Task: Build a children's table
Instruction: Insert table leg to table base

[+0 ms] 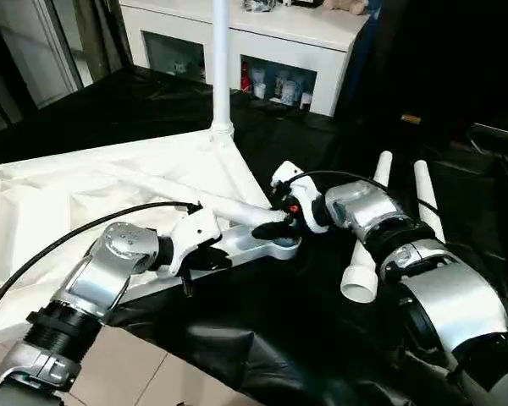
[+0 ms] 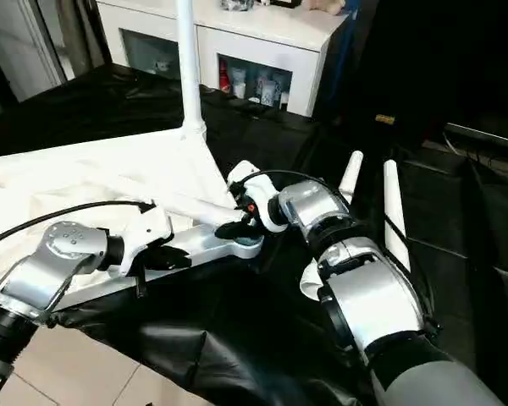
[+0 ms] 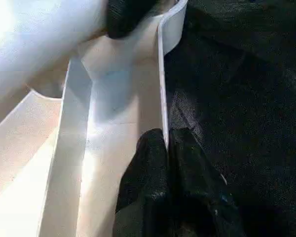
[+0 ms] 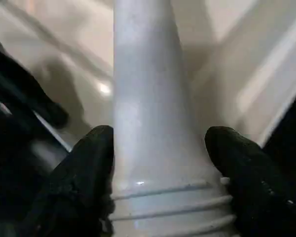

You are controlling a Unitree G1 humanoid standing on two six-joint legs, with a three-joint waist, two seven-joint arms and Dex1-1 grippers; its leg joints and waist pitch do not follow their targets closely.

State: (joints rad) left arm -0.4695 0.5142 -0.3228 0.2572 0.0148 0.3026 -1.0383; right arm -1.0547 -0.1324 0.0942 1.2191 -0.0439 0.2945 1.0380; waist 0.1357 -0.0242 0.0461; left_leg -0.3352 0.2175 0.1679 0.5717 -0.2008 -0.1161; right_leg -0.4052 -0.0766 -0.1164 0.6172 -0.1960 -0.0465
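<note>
One leg [image 1: 221, 59] already stands upright at the far corner of the top [image 1: 85, 182], which lies ribbed side up on the black cloth [image 1: 305, 338]. The work now centres on the near corner [image 1: 281, 247]. The right claw [image 4: 158, 143] is just above that corner, clenched on a second leg [image 1: 229, 206], with a finger pressed on either side of the tube just ahead of its threaded end [image 4: 163, 207]. This held leg lies almost flat. Its long axis runs from the near corner inward over the top, towards the left arm, so the threads sit at the corner end and the plain shaft points away from it. The left claw [image 3: 166, 138] is a little way along the edge from the near corner, pinched shut on the thin rim [image 3: 161, 74] of the top, apparently to steady it. The right arm is clearly the nearer one to the corner, and it already carries the part. I judge that the next move depends on the tilt of the leg. It has to swing up from lying to standing, threads down, over the near corner before it can be seated and turned. Whether a socket sits directly under the threads I cannot tell, since the claw covers that spot. Two spare legs [image 1: 368, 228] [image 1: 427, 199] lie side by side on the cloth beyond the near corner, on the right arm's side and clear of the top.
</note>
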